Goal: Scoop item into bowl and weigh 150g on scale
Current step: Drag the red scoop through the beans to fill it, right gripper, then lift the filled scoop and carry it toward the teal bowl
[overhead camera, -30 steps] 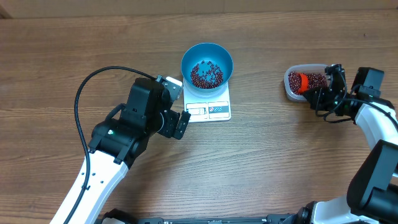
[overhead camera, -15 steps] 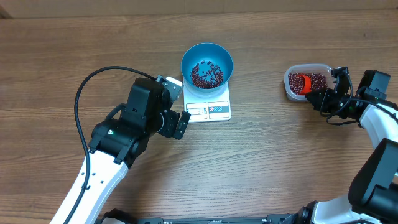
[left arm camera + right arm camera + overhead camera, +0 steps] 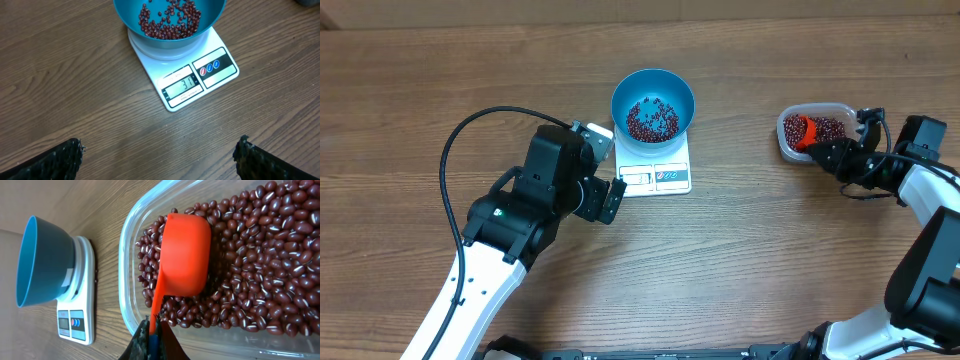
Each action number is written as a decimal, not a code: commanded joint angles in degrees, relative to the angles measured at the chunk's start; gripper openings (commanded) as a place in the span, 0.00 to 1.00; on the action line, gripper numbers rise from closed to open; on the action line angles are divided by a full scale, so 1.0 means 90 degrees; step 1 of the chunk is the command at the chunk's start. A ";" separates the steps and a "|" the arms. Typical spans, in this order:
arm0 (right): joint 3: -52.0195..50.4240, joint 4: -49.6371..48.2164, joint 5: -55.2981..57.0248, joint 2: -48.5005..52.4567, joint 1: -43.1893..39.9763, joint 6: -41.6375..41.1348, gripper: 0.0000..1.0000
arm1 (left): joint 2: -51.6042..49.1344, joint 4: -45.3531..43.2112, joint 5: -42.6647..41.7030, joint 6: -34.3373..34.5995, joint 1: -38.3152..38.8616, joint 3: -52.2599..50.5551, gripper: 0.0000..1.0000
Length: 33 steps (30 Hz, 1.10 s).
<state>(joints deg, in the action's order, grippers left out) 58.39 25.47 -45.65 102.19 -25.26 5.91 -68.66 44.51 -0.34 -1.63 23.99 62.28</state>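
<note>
Overhead, we see the right arm reaching in from the table's right edge, right gripper pinching the handle of the orange plastic scoop inside the clear tub of glossy oval beans. The left gripper hangs spread wide beside the white scale, which carries the round blue bowl, thinly filled, toward the far edge.

Light: bright and even from above, warm on the wooden table.
Shadows: soft and faint, close under the left arm and the bowl.
Glare: slight sheen on the white scale; its display reads clean.
Focus: overhead crisp; left-wrist fingertips dark, fuzzy; scoop sharp.
Edges: tub rim bows in the right wrist view.
</note>
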 commanded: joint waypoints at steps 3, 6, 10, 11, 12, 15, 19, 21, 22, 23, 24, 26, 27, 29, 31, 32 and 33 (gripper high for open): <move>-0.0119 0.0131 0.0202 0.0245 -0.0243 -0.0163 0.04 | -0.0036 -0.0019 0.0068 0.0058 0.0017 -0.0027 1.00; -0.0119 0.0223 0.0202 0.0245 -0.0418 -0.0163 0.04 | -0.0036 -0.0019 0.0068 0.0058 0.0017 -0.0027 0.99; -0.0119 0.0369 0.0194 0.0255 -0.0595 -0.0158 0.04 | -0.0036 -0.0019 0.0068 0.0058 0.0017 -0.0027 1.00; -0.0119 0.0393 0.0197 0.0265 -0.0624 -0.0158 0.04 | -0.0036 -0.0019 0.0066 0.0058 0.0017 -0.0027 1.00; -0.0119 0.0396 0.0197 0.0274 -0.0639 -0.0158 0.04 | -0.0036 -0.0019 0.0068 0.0058 0.0017 -0.0027 1.00; -0.0119 0.0389 0.0119 0.0294 -0.0680 -0.0160 0.04 | -0.0036 -0.0019 0.0068 0.0058 0.0017 -0.0027 1.00; -0.0119 0.0389 -0.0165 0.0316 -0.0750 -0.0163 0.04 | -0.0036 -0.0019 0.0068 0.0058 0.0017 -0.0027 1.00; -0.0119 0.0386 -0.0384 0.0328 -0.0833 -0.0185 0.04 | -0.0036 -0.0019 0.0068 0.0058 0.0017 -0.0027 1.00; -0.0119 0.0393 -0.0469 0.0330 -0.0872 -0.0185 0.04 | -0.0036 -0.0019 0.0068 0.0058 0.0017 -0.0027 1.00; -0.0119 0.0393 -0.0578 0.0330 -0.0911 -0.0185 0.04 | -0.0036 -0.0019 0.0068 0.0058 0.0017 -0.0027 1.00; -0.0119 0.0391 -0.0680 0.0330 -0.0947 -0.0185 0.04 | -0.0036 -0.0019 0.0068 0.0058 0.0017 -0.0027 1.00; -0.0119 0.0372 -0.0845 0.0330 -0.1022 -0.0185 0.04 | -0.0036 -0.0019 0.0068 0.0058 0.0017 -0.0027 0.99; -0.0119 0.0359 -0.0935 0.0330 -0.1054 -0.0185 0.04 | -0.0036 -0.0019 0.0068 0.0058 0.0017 -0.0027 1.00; -0.0119 0.0318 -0.1088 0.0330 -0.1110 -0.0185 0.04 | -0.0036 -0.0019 0.0068 0.0058 0.0017 -0.0027 1.00; -0.0119 0.0270 -0.1248 0.0330 -0.1149 -0.0187 0.04 | -0.0036 -0.0019 0.0068 0.0058 0.0017 -0.0027 1.00; -0.0119 0.0248 -0.1307 0.0330 -0.1156 -0.0192 0.04 | -0.0036 -0.0019 0.0068 0.0058 0.0017 -0.0027 1.00; -0.0119 0.0182 -0.1452 0.0330 -0.1166 -0.0238 0.04 | -0.0036 -0.0019 0.0068 0.0058 0.0017 -0.0027 1.00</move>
<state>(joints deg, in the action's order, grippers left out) 58.11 28.05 -55.09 104.55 -35.22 4.43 -68.66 44.51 -0.34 -1.63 23.99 62.28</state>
